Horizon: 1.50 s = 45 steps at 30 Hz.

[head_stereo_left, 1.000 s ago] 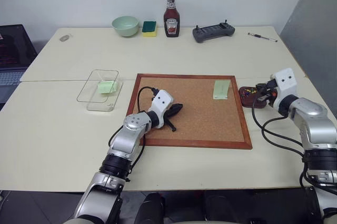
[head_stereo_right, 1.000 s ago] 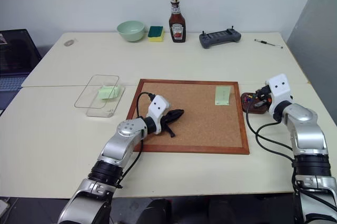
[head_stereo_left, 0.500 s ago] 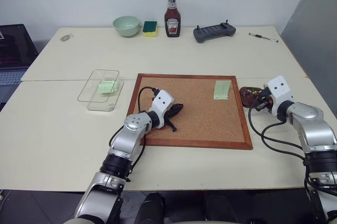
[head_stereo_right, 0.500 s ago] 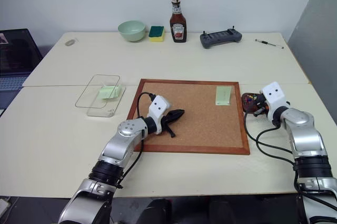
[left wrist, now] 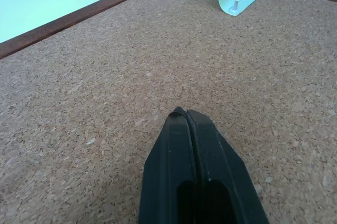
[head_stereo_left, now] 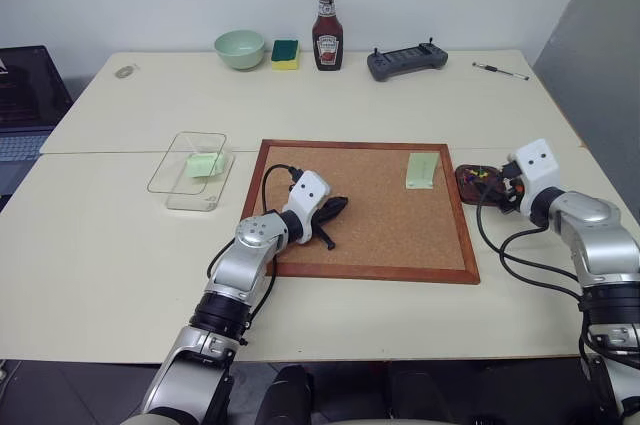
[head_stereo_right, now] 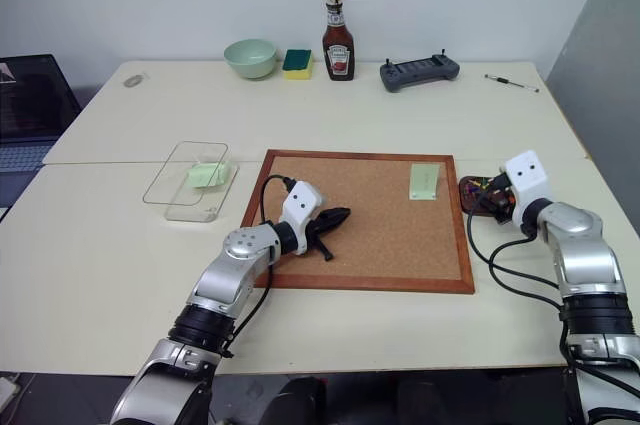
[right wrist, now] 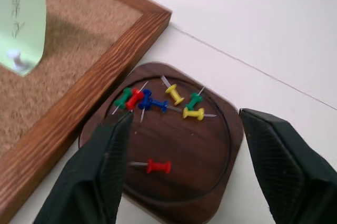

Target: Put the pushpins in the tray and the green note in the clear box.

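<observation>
Pushpins (right wrist: pixel 158 105) perhaps fill the tray (right wrist: pixel 210 182), edge cut off; right tool (right wrist: pixel 184 182) spread, empty.

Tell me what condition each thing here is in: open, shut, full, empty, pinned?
Left gripper: shut, empty, over the corkboard.
Right gripper: open, empty, above the tray.
Tray: holds several pushpins.
Clear box: lidless, one green note inside.
Second green note: pinned on the corkboard.
Ketchup bottle: upright, capped.

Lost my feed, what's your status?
Left gripper shut, idle on corkboard. Right gripper open over tray, pushpins inside. Green note still pinned.
</observation>
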Available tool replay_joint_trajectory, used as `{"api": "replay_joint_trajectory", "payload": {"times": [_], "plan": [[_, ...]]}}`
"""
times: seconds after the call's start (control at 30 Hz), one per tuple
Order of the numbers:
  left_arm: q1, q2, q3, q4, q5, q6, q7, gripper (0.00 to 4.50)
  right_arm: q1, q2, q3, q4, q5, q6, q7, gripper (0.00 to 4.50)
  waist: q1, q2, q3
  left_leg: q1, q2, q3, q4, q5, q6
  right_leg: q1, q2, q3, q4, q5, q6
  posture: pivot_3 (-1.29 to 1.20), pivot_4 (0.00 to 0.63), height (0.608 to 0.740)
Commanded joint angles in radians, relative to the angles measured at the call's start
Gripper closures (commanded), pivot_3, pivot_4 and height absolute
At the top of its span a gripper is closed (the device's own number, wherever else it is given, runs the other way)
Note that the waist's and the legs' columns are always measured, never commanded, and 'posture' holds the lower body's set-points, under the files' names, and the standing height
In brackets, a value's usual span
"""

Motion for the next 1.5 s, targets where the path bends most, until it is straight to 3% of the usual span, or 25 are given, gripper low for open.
{"api": "replay_joint_trajectory", "payload": {"times": [0.03,0.3,0.6,0.77,1.13,1.5], "plan": [[0.032,0.002,-0.04,0.054,0.028,0.027,-0.017,4.5,0.011,-0.015,-0.016,-0.151,0.1,0.038,0.106,1.22,0.0,0.0,0.0,0.0,0.0,0.0,0.0,0.0,0.0,0.0,0.0,0.0,0.0,0.0,0.0,0.0,0.15,0.74],[0.029,0.002,-0.041,0.056,0.03,0.028,-0.014,4.5,0.006,0.109,0.088,-0.142,0.08,0.032,0.065,1.22,-0.001,0.0,-0.001,0.0,0.0,-0.001,0.0,0.0,0.0,0.001,0.0,-0.001,0.0,0.0,0.0,0.0,0.15,0.74],[0.043,0.013,-0.034,0.039,0.03,0.035,-0.008,4.5,-0.056,0.144,0.152,-0.006,0.026,-0.037,0.065,1.22,-0.001,0.0,-0.001,0.0,0.0,-0.001,0.0,0.0,0.0,0.0,0.0,-0.001,0.0,0.0,0.0,0.0,0.15,0.74],[0.045,0.014,-0.033,0.036,0.03,0.036,-0.005,4.5,-0.077,0.153,0.155,0.037,0.017,-0.055,0.067,2.4,-0.001,0.0,-0.001,0.0,0.0,-0.001,0.0,0.0,0.0,0.0,0.0,-0.001,0.0,0.0,0.0,0.0,0.15,0.74],[0.051,0.016,-0.033,0.025,0.03,0.041,-0.004,4.5,-0.096,0.153,0.145,0.07,0.007,-0.062,0.078,4.45,-0.002,0.001,-0.001,0.0,0.0,-0.001,0.0,0.0,0.0,0.0,0.0,-0.001,0.0,0.0,0.0,0.0,0.15,0.74],[0.059,0.018,-0.038,0.018,0.032,0.047,-0.006,4.5,-0.082,0.16,0.12,-0.01,0.046,-0.037,0.09,4.49,-0.005,0.001,-0.001,0.0,0.0,-0.001,-0.001,0.0,0.0,-0.001,0.0,-0.001,0.0,0.0,0.0,0.0,0.15,0.74]]}}
